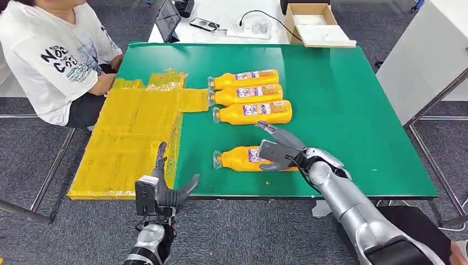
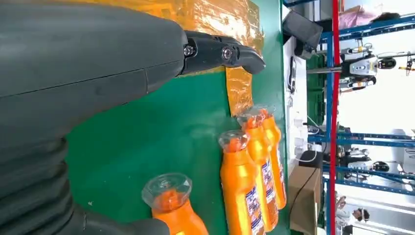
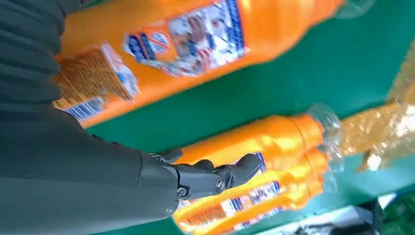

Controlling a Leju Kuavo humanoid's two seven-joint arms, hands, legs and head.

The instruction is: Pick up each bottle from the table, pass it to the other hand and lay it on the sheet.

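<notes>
Leftmost, a person (image 1: 52, 61) in a white printed shirt sits at the bench's far corner, beside the yellow sheet (image 1: 129, 141) that covers the left end of the green bench (image 1: 342, 110) and hangs a little over its near edge. Just before that edge the left robot hand (image 1: 165, 185) hovers with its fingers spread and nothing in them — open, waiting near the sheet. Further right, three orange bottles (image 1: 248, 96) lie on their sides in a tight row, clear caps pointing toward the sheet, touching or nearly so. Nearer the robot lies a fourth, the near bottle (image 1: 243, 158), well apart from the row, cap also toward the sheet. Over its label end sits the right robot hand (image 1: 278, 149), fingers arched above the body and apart; whether they already press the plastic I cannot tell, but they do not look closed round it. Judging by the colour, these bottles are full — so fairly heavy, with a smooth, rounded, glossy body that may roll or slip. The label section at mid-body looks the best place to take hold: widest, near the balance point, leaving the neck end free for the other hand.
</notes>
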